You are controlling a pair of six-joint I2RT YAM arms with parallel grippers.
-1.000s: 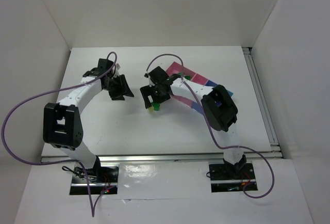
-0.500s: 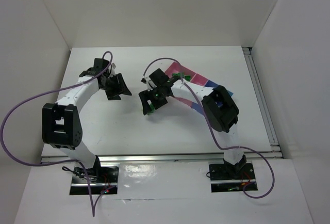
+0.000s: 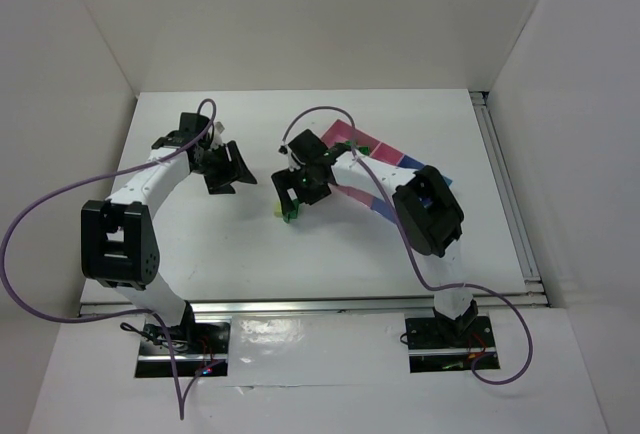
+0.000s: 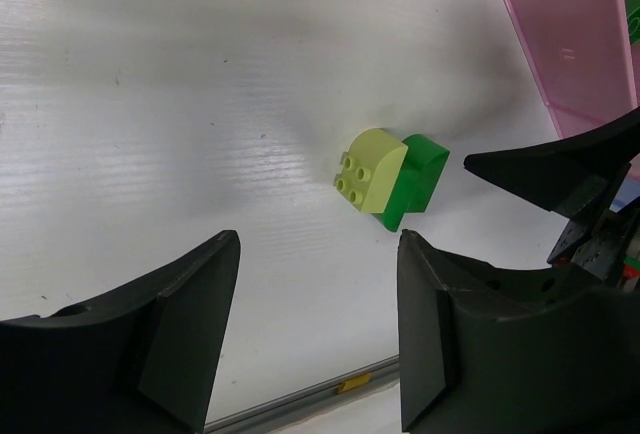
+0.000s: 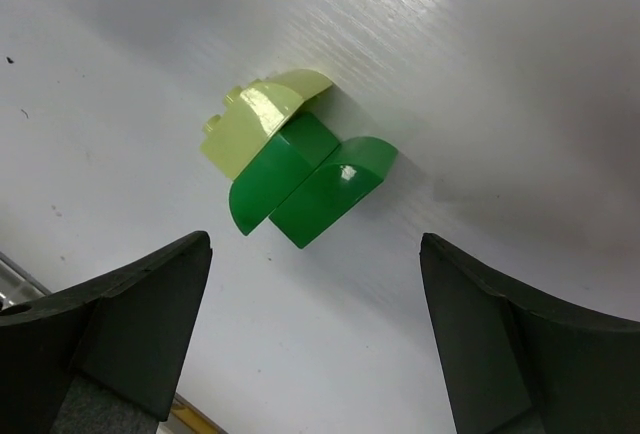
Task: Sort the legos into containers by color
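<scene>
Green plastic, two shades: one pale brick (image 5: 262,114) pressed against dark green bricks (image 5: 300,184), lying loose on the white bench (image 5: 480,74), left of the row of containers (image 3: 350,139). Above the cluster, the right pincer (image 5: 315,244): released, jaws spread wide, touching no brick. Nearby, the left pincer (image 4: 320,244): released, jaws apart, nothing between them.

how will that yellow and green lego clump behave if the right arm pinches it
Probably rigid and light: the clump looks like hard moulded plastic. Its glossy, curved tops show highlights, so the jaws of the right gripper may slip there; flat sides seem safer. The pale brick and green pieces may only be abutting, so they could separate.
</scene>
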